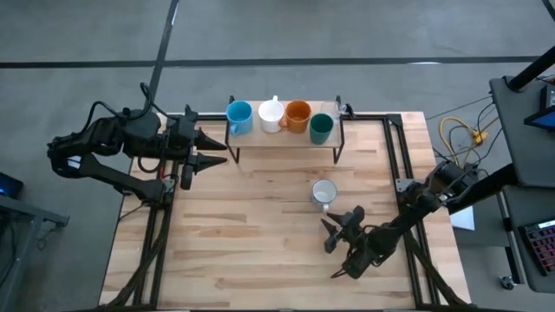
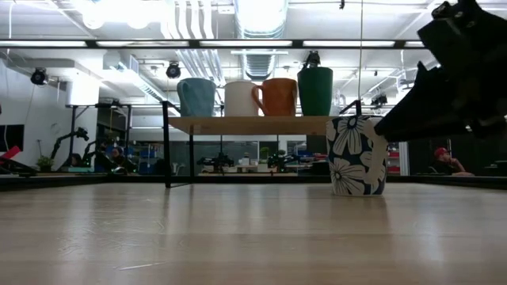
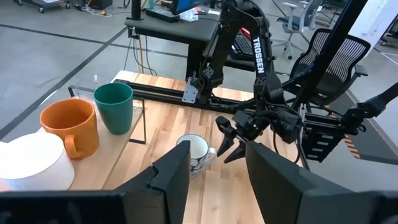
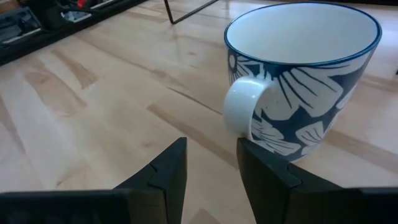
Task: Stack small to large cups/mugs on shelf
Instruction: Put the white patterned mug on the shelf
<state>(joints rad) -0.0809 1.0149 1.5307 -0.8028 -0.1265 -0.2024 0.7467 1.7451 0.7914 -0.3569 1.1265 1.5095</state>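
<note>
Four mugs stand in a row on the low wood shelf (image 1: 286, 141) at the table's far side: light blue (image 1: 239, 116), white (image 1: 271, 114), orange (image 1: 297, 115) and dark teal (image 1: 321, 128). A white mug with a dark blue flower pattern (image 1: 323, 192) stands upright on the table in front of the shelf's right end, its handle (image 4: 245, 109) toward my right gripper. My right gripper (image 4: 211, 149) is open just short of that handle, low over the table. My left gripper (image 1: 221, 149) is open and empty by the shelf's left end. A clear glass shows behind the dark teal mug.
Black rails (image 1: 395, 156) run along the table's left, right and far edges. Bare wood (image 1: 243, 243) lies left of and nearer than the flower mug. The shelf's thin black legs (image 2: 166, 146) stand on the table.
</note>
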